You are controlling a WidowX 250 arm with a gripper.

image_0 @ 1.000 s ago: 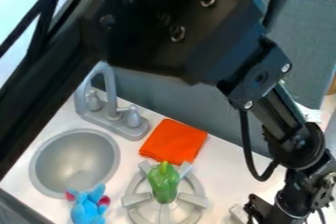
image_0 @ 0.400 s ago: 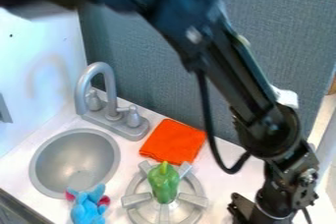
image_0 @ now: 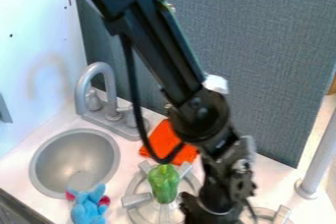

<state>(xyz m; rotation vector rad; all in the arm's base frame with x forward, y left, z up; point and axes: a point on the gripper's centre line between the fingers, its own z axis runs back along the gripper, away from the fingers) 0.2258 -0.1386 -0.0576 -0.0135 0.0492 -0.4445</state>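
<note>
Pepper (image_0: pixel 163 183) upright on burner (image_0: pixel 136 200), just beside gripper (image_0: pixel 209 212) at lower edge. Gripper state: cannot tell whether apart, together or clamped; contact with pepper also unclear. Step judged: positioning near pepper. Any close move calls for clearance from burner prongs. Outward: orange cloth (image_0: pixel 154 139) behind burner, partly behind arm; sink (image_0: pixel 66 156) left, blue plush (image_0: pixel 89 210) at its near rim; faucet (image_0: pixel 81 95) behind.

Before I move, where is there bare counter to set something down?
Bare counter shows between the sink and the burner holding the green pepper, and between the arm and gray post. It's crowded at that burner, with the arm close by and an orange cloth behind.
</note>
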